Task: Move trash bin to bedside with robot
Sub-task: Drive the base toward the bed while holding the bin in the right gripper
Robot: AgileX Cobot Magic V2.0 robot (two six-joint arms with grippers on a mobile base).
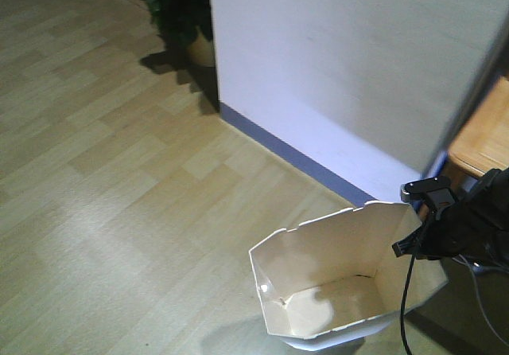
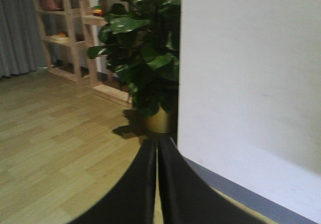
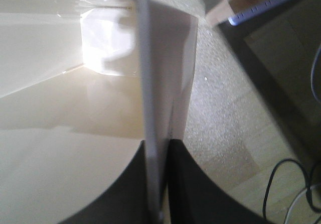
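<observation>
The white trash bin (image 1: pixel 318 267) is held above the wooden floor at the lower right of the front view, its cream inside empty. My right gripper (image 1: pixel 407 243), a black clamp with a trailing cable, is shut on the bin's right rim. In the right wrist view the rim wall (image 3: pixel 150 83) runs up between the two dark fingers of the right gripper (image 3: pixel 158 146), one inside the bin and one outside. My left gripper (image 2: pixel 157 143) is shut with nothing in it, held above the floor. The bedside is out of view.
A white wall (image 1: pixel 342 68) with a dark baseboard runs diagonally just behind the bin. A potted plant (image 2: pixel 145 58) stands at the wall's corner, with wooden shelves (image 2: pixel 60 33) beyond it. A wooden furniture edge (image 1: pixel 485 132) shows at the right. A power strip (image 3: pixel 266 5) lies on the floor.
</observation>
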